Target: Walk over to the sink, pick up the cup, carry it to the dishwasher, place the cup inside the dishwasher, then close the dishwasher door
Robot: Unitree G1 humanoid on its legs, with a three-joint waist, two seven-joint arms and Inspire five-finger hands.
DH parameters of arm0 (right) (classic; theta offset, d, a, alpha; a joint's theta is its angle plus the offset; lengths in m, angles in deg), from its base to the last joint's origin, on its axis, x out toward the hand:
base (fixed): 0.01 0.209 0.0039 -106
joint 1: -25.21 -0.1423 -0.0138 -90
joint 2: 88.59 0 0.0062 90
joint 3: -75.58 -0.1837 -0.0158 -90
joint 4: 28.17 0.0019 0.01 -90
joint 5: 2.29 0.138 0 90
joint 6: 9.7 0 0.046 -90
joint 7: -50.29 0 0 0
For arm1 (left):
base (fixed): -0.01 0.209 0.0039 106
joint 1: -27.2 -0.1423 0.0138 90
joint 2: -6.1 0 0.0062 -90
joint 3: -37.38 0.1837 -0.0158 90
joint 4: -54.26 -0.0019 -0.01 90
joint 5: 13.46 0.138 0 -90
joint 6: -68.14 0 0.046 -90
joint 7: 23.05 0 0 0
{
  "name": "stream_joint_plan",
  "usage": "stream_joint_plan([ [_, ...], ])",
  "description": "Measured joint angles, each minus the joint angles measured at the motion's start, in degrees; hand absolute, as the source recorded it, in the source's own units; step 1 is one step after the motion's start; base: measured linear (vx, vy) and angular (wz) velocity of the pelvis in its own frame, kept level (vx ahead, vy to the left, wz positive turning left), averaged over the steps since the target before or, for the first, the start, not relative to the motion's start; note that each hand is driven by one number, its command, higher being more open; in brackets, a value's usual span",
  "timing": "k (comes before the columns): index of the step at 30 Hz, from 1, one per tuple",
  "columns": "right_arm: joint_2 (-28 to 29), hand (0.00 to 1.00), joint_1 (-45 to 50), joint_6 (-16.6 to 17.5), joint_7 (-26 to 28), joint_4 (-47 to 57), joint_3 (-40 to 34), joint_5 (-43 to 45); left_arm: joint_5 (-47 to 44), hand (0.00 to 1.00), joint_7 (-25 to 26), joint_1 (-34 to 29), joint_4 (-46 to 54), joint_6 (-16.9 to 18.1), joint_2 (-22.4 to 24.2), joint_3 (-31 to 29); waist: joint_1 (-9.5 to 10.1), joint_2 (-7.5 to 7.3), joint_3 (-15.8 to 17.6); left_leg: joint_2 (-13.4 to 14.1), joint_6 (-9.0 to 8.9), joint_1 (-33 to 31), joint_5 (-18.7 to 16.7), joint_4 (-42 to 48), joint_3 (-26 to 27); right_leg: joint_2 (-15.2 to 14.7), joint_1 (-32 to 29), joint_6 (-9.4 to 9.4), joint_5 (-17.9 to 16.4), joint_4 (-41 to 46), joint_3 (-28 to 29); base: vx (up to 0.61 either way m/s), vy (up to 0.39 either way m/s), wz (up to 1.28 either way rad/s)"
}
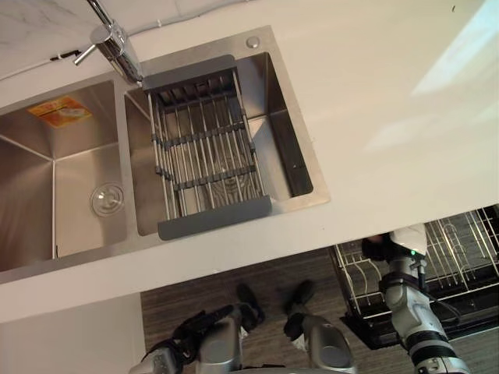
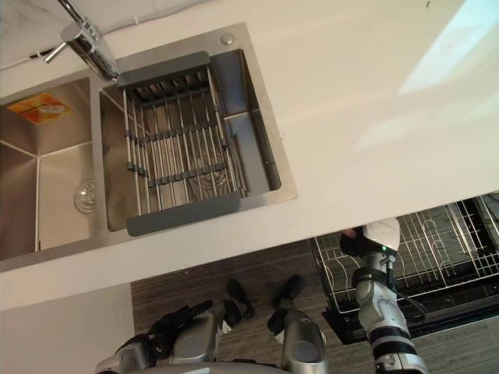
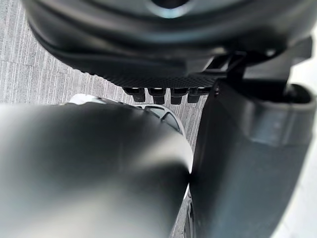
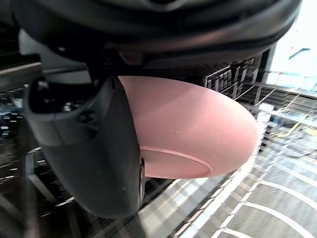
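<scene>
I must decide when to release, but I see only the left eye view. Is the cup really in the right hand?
Observer: Yes. The right wrist view shows a pink cup against the right hand, with the thumb curled round it.
Operator: Is it over the rack?
Observer: The rack's wires show just past the cup there. I cannot tell whether they touch.
Operator: And the left hand?
Observer: Its wrist view shows floor past it, and it holds nothing.
</scene>
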Motion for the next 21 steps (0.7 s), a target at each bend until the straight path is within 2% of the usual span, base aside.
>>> stream_joint_plan([
  [2,0.0,0.00,0.4,-1.3,-0.2,0.0,-1.0,-0.5,0.3,1.00,0.5,0.0,0.0,0.0,-0.2,-0.4,-0.07,-0.01,0.1,0.0,-0.05,-0.3,-0.1,0.3,0.0,0.1,-0.1,-0.15,0.3,-0.2,0.2,0.02,0.115,-0.05],
  [7,0.0,0.00,1.3,-1.4,-0.5,0.1,-4.0,-1.7,0.4,1.00,1.1,0.0,1.4,-0.2,-0.7,-0.5,-0.15,-0.07,1.3,0.3,-0.17,-0.4,-0.6,1.1,0.0,0.2,-0.1,-0.41,0.6,-0.2,0.6,0.01,0.102,-0.04],
  [8,0.0,1.00,1.5,-1.4,-0.5,0.1,-4.3,-1.9,0.4,1.00,1.2,0.0,1.4,-0.3,-0.7,-0.5,-0.18,-0.07,1.4,0.3,-0.18,-0.4,-0.6,1.1,0.0,0.2,-0.1,-0.40,0.6,-0.2,0.7,0.01,0.111,-0.04],
  [16,1.5,1.00,3.5,-0.7,0.8,1.0,-4.2,-1.4,0.4,1.00,1.4,0.0,1.6,-0.5,-0.7,-0.7,-0.15,-0.22,1.5,0.8,-0.41,-0.4,-0.8,2.8,0.1,0.1,0.0,-0.40,0.6,-0.1,1.6,0.00,0.103,-0.06],
  [21,3.5,1.00,3.6,0.0,4.2,1.9,0.0,3.0,0.4,1.00,1.8,0.5,0.9,0.4,-0.3,-0.4,-0.51,-0.59,1.7,0.8,-0.40,0.0,-0.8,2.5,-0.3,0.3,0.1,-0.44,0.6,-0.1,1.9,-0.03,0.103,-0.03],
])
